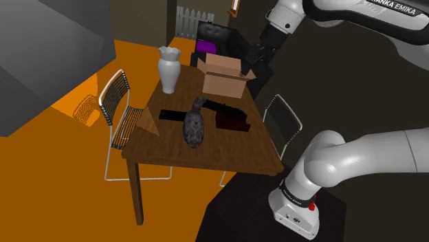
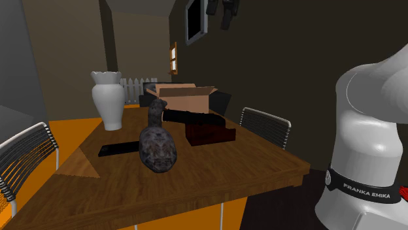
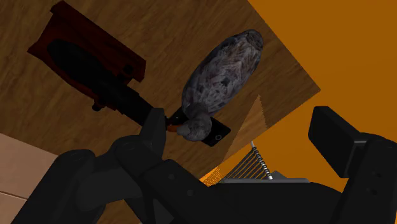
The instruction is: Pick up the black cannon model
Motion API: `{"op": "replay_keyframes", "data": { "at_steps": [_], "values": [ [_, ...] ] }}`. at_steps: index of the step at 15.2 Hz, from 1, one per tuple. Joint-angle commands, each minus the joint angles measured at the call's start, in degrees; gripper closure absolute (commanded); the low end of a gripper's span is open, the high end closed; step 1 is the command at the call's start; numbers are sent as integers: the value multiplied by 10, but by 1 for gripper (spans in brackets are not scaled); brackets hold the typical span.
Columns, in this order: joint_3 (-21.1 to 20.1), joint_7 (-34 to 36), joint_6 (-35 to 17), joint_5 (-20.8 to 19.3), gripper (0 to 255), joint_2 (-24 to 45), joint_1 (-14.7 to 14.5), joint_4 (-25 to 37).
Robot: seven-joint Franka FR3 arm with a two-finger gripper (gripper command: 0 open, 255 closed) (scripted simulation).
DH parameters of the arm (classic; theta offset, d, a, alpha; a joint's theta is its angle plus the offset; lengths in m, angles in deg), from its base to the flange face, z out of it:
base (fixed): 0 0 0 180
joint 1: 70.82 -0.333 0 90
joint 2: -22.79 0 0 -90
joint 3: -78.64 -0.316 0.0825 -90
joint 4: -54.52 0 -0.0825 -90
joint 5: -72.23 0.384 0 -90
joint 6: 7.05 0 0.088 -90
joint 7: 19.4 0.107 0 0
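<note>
Shoulder view: a wooden table point(image 1: 206, 157) is being crowded by a cardboard box point(image 1: 223, 77), a mottled grey figure point(image 1: 195, 128) and the black cannon model point(image 1: 231, 119). The model is lying on its dark red carriage, in front of the box and just beside the figure. The gripper point(image 3: 242, 121) is being held high above, jaws spread. Likely risk: the figure's head is lying beside the barrel tip, so it could be knocked or pinched instead.
</note>
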Motion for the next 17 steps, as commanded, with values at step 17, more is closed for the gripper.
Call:
{"op": "replay_keyframes", "data": {
  "at_steps": [17],
  "values": [
    [173,-386,-142,-27,0,268,-60,18]
  ]
}}
